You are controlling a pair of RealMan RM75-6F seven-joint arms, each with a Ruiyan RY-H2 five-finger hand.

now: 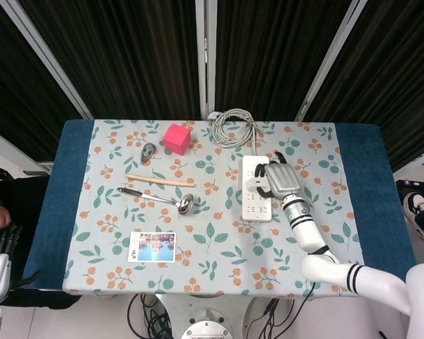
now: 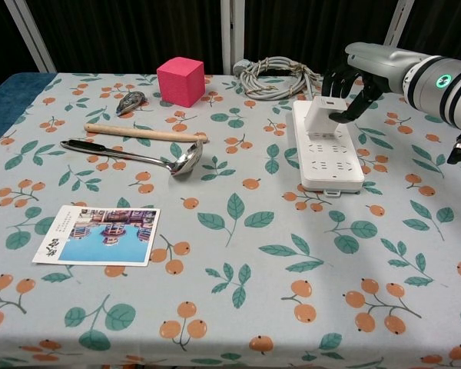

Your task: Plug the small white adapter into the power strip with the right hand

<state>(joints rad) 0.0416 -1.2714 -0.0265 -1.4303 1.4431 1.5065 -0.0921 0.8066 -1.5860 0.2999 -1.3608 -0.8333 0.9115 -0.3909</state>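
Observation:
The white power strip [image 1: 256,208] [image 2: 330,165] lies lengthwise right of the table's centre. A small white adapter [image 2: 323,114] [image 1: 254,185] stands upright on the strip's far half, its base against the socket face. My right hand [image 2: 346,88] [image 1: 281,180] reaches in from the right and grips the adapter, with dark fingers [image 2: 334,78] curled over its top and back and the thumb on its right side. I cannot tell how deep the prongs sit. My left hand [image 1: 1,244] hangs off the table's left edge, holding nothing.
The strip's grey cable coil [image 1: 232,127] [image 2: 276,77] lies at the far edge. A pink cube [image 2: 180,81], a small grey object [image 2: 129,100], a wooden stick [image 2: 142,133], a metal ladle [image 2: 138,154] and a photo card [image 2: 100,234] occupy the left half.

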